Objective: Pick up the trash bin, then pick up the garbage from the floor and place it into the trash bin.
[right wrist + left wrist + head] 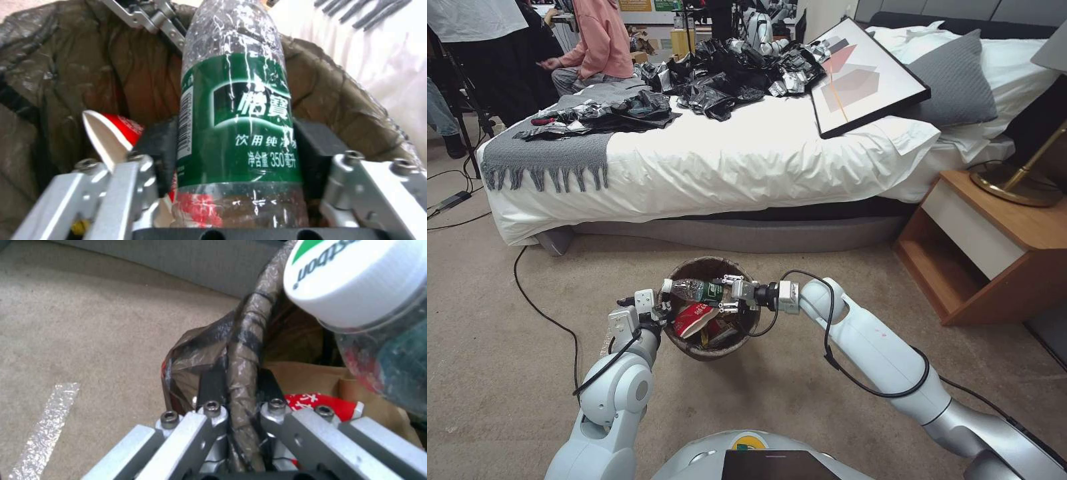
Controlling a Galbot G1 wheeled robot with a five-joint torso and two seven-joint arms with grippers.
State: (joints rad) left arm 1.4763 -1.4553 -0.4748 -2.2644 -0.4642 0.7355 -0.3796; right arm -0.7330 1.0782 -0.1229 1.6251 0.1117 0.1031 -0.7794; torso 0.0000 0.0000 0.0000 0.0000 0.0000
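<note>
- Brown bag plastic lines the trash bin (710,347), which hangs above the beige carpet (507,373) in front of the bed (747,160).
- The left gripper (662,312) holds the bin at its near left rim. Its jaws pinch the bag-wrapped rim (242,373), one black pad on each side.
- The right gripper (732,295) reaches in from the right, over the bin's open top. Its jaws squeeze a clear bottle (236,133) with a green label.
- The bottle lies sideways across the bin's mouth, its white cap (356,280) pointing at the left gripper.
- Inside the bin sit a red-and-white paper cup (692,317) and some brown paper (307,376).
</note>
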